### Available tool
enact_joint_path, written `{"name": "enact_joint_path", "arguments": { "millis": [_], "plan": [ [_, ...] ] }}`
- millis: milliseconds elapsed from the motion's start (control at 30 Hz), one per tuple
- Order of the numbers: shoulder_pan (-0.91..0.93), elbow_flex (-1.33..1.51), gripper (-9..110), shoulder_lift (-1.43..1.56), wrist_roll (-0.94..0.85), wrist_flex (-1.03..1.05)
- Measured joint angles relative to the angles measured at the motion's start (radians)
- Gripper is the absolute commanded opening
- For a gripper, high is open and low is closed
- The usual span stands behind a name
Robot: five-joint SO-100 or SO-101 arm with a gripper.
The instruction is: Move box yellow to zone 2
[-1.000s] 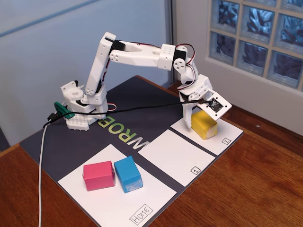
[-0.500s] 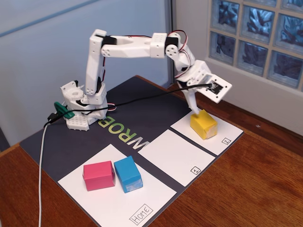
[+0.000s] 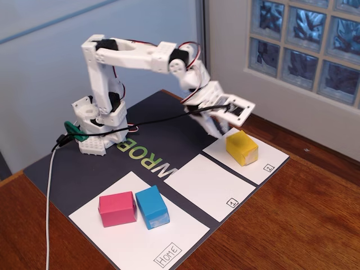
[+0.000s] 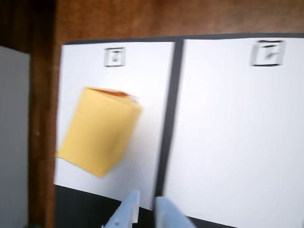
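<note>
**Yellow box sits on the sheet marked 2, arm raised clear of it**

The yellow box rests on the white sheet marked 2, turned at an angle to the sheet's edges; the wrist view shows it lying skewed on the left-hand sheet, with nothing touching it. The gripper hangs above and just to the left of the box in the fixed view, free of it, holding nothing. Its two white fingertips enter the wrist view from the bottom edge, drawn nearly together with only a thin gap.

The white arm rises from its base at the mat's far left, upper link upright, forearm reaching level to the right, wrist bent down.

A dark mat lies on a wooden table and carries three white sheets: 2, then the bare sheet marked 1, then the one marked Home, where a pink block and a blue block stand side by side. Glass bricks fill the wall at the right; a black cable runs across the mat.

The wrist view is blurred, and its sheet labels cannot be read.
</note>
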Motion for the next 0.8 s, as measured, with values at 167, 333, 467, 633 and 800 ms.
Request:
{"name": "enact_joint_path", "arguments": {
  "millis": [167,333,467,633,800],
  "plan": [
    [0.083,0.135,0,0.147,-0.121,-0.009],
    [0.141,0.221,0,0.295,-0.195,-0.011],
    [0.196,0.314,0,0.460,-0.267,0.015],
    [0.247,0.445,0,0.621,-0.313,0.021],
    [0.304,0.646,0,0.871,-0.362,0.058]
  ]
}}
